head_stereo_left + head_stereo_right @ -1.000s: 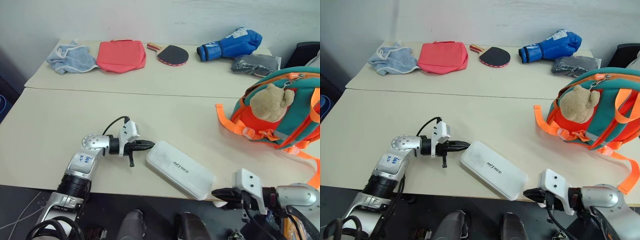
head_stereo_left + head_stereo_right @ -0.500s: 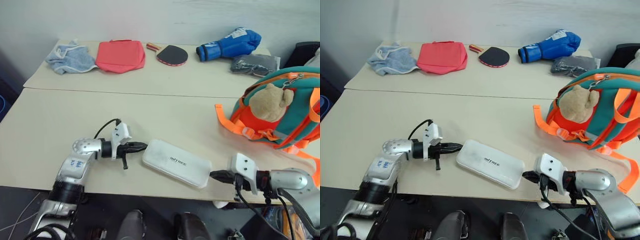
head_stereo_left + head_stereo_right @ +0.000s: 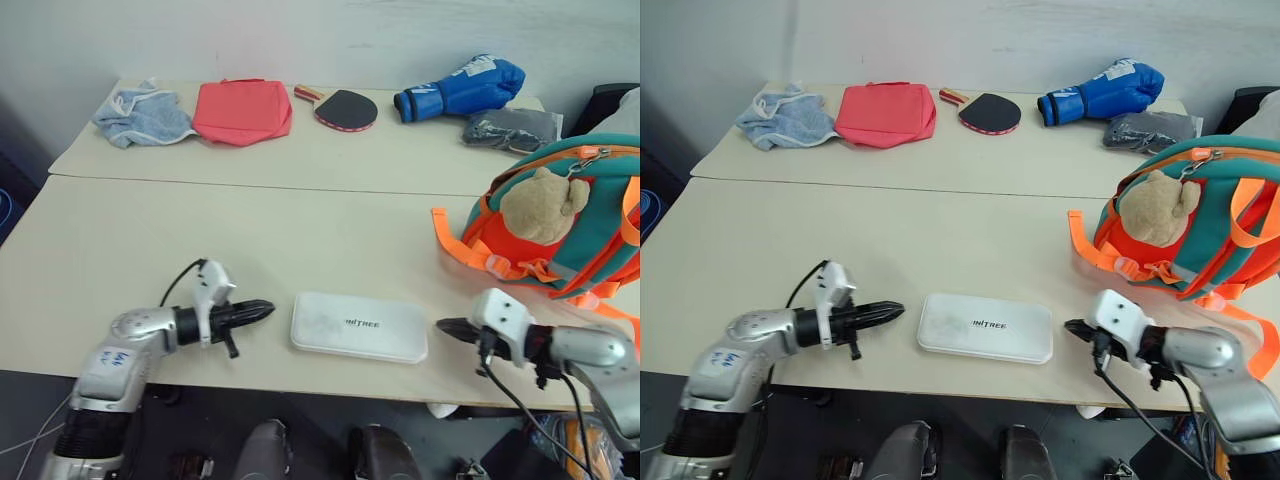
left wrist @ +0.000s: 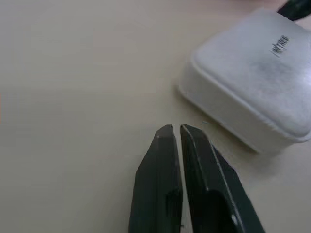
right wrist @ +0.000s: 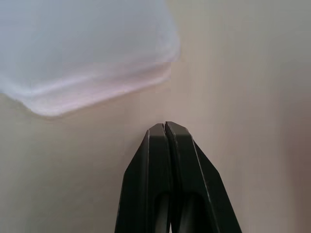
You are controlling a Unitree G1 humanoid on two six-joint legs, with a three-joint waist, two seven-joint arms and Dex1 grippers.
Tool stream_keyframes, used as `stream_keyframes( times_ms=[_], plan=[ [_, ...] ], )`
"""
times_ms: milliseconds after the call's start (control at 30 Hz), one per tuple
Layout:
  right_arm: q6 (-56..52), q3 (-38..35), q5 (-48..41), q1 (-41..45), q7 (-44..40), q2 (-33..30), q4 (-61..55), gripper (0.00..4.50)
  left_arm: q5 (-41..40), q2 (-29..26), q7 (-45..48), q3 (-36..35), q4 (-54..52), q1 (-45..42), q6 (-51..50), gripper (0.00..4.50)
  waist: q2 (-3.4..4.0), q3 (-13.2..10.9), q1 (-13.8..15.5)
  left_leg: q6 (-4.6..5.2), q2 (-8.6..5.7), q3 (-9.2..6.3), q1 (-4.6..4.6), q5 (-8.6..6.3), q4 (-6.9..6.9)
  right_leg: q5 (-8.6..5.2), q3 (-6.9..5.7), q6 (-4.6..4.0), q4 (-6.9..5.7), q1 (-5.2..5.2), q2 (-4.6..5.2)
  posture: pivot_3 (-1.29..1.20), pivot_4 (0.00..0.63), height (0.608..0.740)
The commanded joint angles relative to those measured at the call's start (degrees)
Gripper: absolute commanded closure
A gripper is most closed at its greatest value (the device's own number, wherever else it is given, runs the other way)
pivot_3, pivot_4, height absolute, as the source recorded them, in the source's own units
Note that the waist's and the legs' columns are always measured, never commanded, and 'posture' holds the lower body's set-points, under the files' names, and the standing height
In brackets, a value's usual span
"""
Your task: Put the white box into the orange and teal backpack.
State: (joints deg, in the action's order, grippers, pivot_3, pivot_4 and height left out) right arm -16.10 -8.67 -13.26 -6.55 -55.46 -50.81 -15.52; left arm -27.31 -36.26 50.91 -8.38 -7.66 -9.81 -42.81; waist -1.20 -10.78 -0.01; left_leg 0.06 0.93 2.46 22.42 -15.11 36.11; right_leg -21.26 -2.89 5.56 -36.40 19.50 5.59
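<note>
A: Since the white box (image 3: 359, 327) lies flat near the table's (image 3: 120, 230) front edge, use it as ref. L gripper (image 3: 262, 312) sits just off its one short end, R gripper (image 3: 446, 327) just off the other. Neither touching.

B: Claw state?

A: R fingers pressed fully together. L shows a hairline slit between tips in wrist cam, effectively closed, holding nothing.

B: So no grip yet. Plan?

A: My read: box too wide across for a top pinch, so open L wide, slide one finger under the rounded end, clamp the thin edge. R can brace the far end so it doesn't skate.

B: Target?

A: Orange and teal backpack (image 3: 590, 215) stands beyond the box's R end, well apart, plush bear (image 3: 540, 203) facing us. Can't see the opening from here.

B: Clutter?

A: Red pouch (image 3: 243, 110), paddle (image 3: 340, 107), blue glove (image 3: 462, 87), far behind box. No issue.
</note>
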Motion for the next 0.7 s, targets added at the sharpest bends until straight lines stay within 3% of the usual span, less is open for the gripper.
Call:
stream_keyframes(
  times_ms=[33, 167, 333, 700],
  plan=[
    [2.02, -4.53, -2.74, -3.61, -3.27, -1.43, -1.71, 4.5, -10.22, -5.89, 2.08, -4.52, 4.34, -4.37, -22.29, 3.02, -0.01, 0.0, -0.06, 0.07, 0.01, -0.01, -0.01, -0.04, 0.0, 0.0, 0.0, 0.0, -0.01, -0.01, 0.0, 0.0, 0.15, 0.74],
    [3.2, -4.45, -2.93, -4.66, -4.77, -1.44, -1.42, 4.5, -14.32, -12.28, 6.45, -0.85, 12.18, -11.53, -36.03, 1.8, 0.03, -0.01, -0.13, 0.11, -0.01, -0.05, -0.06, -0.06, 0.0, 0.0, 0.02, 0.0, -0.09, -0.02, 0.0, 0.0, 0.15, 0.74],
    [5.2, -0.99, -2.03, -2.2, -5.1, 0.07, 0.47, 4.5, -12.99, -9.64, 3.53, 5.52, 22.43, -23.22, -47.55, 0.09, 0.02, -0.02, -0.02, -0.12, -0.05, -0.04, -0.04, 0.05, 0.01, -0.01, 0.02, -0.01, -0.09, 0.0, -0.01, 0.0, 0.15, 0.74],
    [7.79, 7.69, 0.86, 5.4, -4.56, 3.63, 3.37, 4.5, -25.22, -1.67, -5.09, 15.43, 31.06, -33.1, -49.69, 0.03, 0.02, 0.0, 0.11, -0.19, -0.1, -0.03, -0.02, 0.1, 0.13, -0.01, 0.04, 0.0, -0.13, -0.01, 0.02, 0.0, 0.15, 0.74]
  ],
)
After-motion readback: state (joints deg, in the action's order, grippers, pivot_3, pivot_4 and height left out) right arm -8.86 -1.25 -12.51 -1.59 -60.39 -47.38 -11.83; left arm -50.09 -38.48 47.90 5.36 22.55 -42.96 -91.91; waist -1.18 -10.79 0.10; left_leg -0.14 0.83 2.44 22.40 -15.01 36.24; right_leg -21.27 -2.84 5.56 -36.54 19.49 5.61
